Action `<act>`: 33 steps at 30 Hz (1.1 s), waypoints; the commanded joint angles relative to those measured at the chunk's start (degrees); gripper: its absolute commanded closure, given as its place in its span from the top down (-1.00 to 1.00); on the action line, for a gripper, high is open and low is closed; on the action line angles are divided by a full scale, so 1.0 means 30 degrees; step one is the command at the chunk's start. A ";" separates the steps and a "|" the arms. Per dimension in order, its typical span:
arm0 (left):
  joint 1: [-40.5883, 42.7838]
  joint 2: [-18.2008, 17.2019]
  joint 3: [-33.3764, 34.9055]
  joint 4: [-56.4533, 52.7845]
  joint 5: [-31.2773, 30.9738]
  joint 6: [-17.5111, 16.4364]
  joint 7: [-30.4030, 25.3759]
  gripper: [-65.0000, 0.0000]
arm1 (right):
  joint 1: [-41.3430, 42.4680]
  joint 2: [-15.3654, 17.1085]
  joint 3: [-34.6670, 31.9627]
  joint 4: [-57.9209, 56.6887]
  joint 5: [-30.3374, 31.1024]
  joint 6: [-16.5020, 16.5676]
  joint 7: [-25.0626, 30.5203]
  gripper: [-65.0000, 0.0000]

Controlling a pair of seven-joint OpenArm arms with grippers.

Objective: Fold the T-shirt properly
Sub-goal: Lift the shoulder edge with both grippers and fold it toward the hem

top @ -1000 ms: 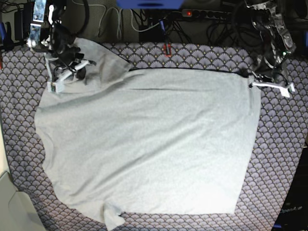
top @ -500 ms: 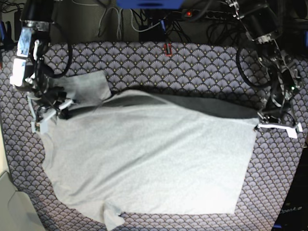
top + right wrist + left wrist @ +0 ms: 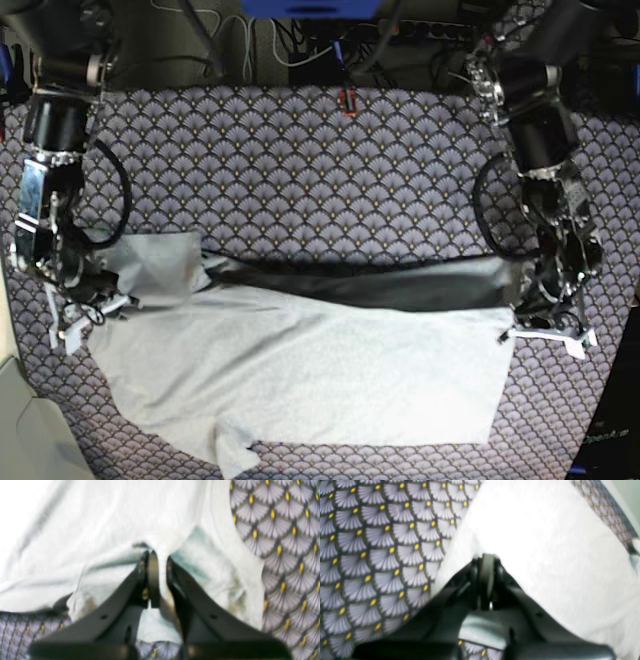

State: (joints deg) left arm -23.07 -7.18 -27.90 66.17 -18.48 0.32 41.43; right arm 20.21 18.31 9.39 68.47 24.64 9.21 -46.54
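Both grippers have dragged the far edge of the one T-shirt [image 3: 300, 380] nearer, over the patterned cloth [image 3: 330, 170]. Left gripper [image 3: 540, 335] and right gripper [image 3: 75, 325] each pinch its fabric, jaws nearly closed.

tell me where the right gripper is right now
In the base view the right gripper is at the left edge, shut on the T-shirt near its sleeve, over the scallop-patterned cloth.

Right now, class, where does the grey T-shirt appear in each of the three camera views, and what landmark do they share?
Base: the T-shirt fills the lower middle, its far edge lifted between both grippers.
Left wrist: it fills the centre and right, pinched in the left gripper.
Right wrist: it covers the left and centre, bunched in the right gripper.
Shared landmark: the scallop-patterned cloth.
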 commanded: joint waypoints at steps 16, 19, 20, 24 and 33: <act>-0.4398 -0.1665 0.4948 -0.4841 -0.0155 -0.0032 -0.4975 -0.98 | 0.2363 0.0770 -0.3290 -0.2559 0.0181 0.0050 0.4423 -1.00; -0.5336 -0.1988 0.5036 -0.5955 -0.0155 -0.0032 -0.5268 -0.98 | 0.2393 0.0829 -0.3408 -0.2588 0.0152 0.0021 0.4892 -1.00; -0.5629 -0.1988 0.5036 -0.6189 -0.0155 -0.0091 -0.5473 -0.98 | 0.2539 0.0887 -0.3408 -0.2588 0.0152 0.0021 0.4951 -1.00; -0.6303 -0.2017 0.5066 -0.6512 -0.0155 -0.0150 -0.5707 -0.98 | 0.2891 0.0975 -0.3349 -0.3145 0.0152 0.0021 0.4951 -1.00; -0.6361 -0.2017 0.7029 -0.6541 -0.0155 -0.0120 -0.6176 -0.98 | 0.4503 0.1327 -0.3408 -0.5577 0.0152 0.0021 0.5420 -1.00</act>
State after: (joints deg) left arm -39.86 -12.62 -6.63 45.45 -18.72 0.19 24.93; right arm 31.46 21.34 -1.17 50.72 24.69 9.21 -32.27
